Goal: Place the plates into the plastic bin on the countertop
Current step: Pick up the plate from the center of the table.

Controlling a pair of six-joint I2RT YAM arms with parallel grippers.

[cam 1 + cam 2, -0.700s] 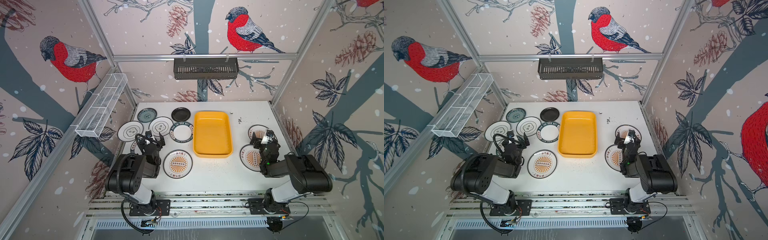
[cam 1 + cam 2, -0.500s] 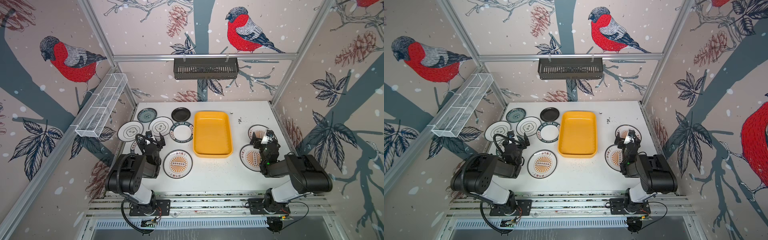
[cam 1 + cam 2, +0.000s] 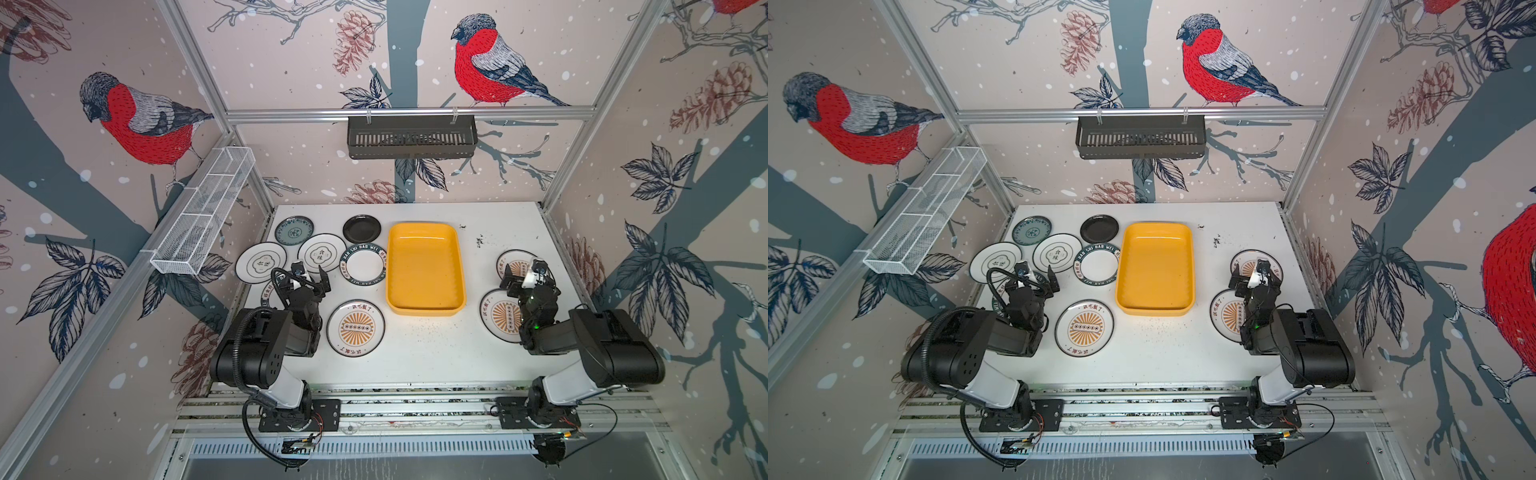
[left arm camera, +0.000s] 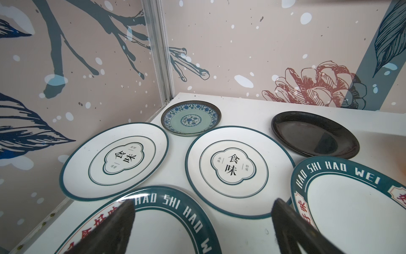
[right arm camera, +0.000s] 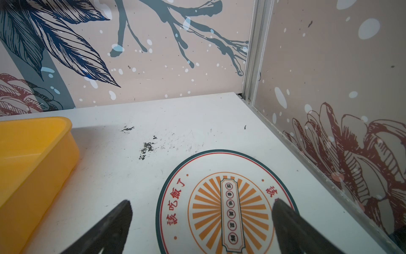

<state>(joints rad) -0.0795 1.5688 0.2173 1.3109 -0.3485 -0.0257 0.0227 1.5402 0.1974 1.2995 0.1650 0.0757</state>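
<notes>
The yellow plastic bin sits empty mid-countertop. Several plates lie left of it: teal, black, two flower-outline ones, two with lettered rims and a sunburst plate. Two more sunburst plates lie right of the bin. My left gripper hangs open above the nearer lettered plate. Above the far right sunburst plate, my right gripper is open and holds nothing.
A black slotted rack hangs on the back wall. On the left rail sits a white wire-mesh basket. Papered walls close three sides, and aluminium rails with both arm bases run along the front edge.
</notes>
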